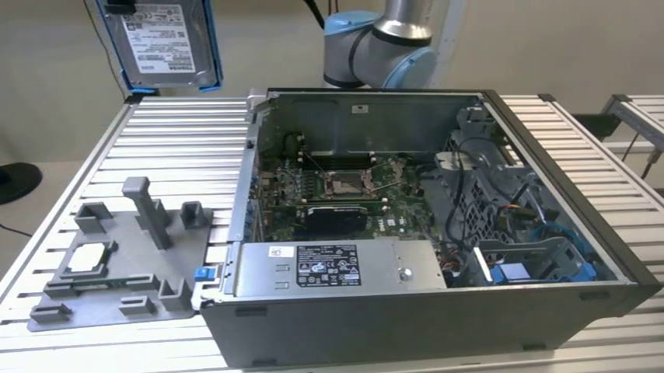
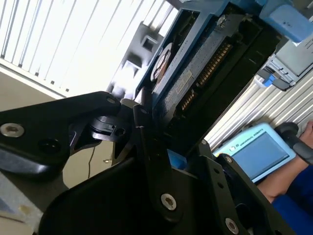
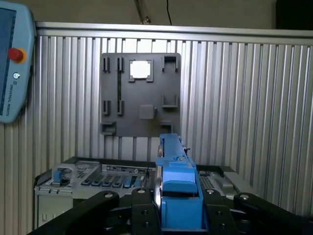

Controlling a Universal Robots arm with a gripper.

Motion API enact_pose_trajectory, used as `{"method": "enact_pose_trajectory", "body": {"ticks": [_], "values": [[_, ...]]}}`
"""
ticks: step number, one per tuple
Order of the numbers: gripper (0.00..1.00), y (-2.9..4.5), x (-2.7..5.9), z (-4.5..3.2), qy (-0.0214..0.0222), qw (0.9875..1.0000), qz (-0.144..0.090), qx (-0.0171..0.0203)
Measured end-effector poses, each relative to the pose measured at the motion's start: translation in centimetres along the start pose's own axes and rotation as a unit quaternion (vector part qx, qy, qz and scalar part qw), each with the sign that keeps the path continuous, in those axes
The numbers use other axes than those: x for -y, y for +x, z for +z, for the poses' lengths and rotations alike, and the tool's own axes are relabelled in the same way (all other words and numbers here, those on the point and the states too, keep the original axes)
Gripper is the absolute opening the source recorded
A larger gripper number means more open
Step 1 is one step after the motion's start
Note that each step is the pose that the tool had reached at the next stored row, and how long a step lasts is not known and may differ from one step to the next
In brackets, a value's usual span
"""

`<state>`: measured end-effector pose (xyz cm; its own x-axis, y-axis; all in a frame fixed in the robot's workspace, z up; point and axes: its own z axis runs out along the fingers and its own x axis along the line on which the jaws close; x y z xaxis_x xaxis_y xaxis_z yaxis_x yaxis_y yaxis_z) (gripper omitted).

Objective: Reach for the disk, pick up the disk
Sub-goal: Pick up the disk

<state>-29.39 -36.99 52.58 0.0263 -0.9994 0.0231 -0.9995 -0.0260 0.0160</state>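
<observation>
The disk [image 1: 166, 43], a hard drive in a blue bracket, hangs label outward high above the slatted table [image 1: 166, 124], well apart from the open computer case [image 1: 415, 326]. In the first wrist view the gripper [image 3: 178, 213] is clamped against the bracket's two sides. Reach and pick-up both appear accomplished.

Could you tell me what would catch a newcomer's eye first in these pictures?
The disk, blue-framed with its white label facing out, hangs high above the slatted table's far corner at the exterior view's left, clamped in the gripper. Below, the open computer case sits mid-table, with a grey fixture tray toward the exterior view's left.
</observation>
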Motion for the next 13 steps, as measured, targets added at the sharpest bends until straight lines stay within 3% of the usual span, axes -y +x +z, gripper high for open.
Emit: {"method": "enact_pose_trajectory", "body": {"ticks": [5, 13], "values": [[0.00, 0.04, 1.56, 0.16, 0.0001, 1.0000, 0.000, 0.0000], [0.00, 0.12, 4.85, 0.32, 0.0000, 1.0000, 0.000, 0.0000]]}}
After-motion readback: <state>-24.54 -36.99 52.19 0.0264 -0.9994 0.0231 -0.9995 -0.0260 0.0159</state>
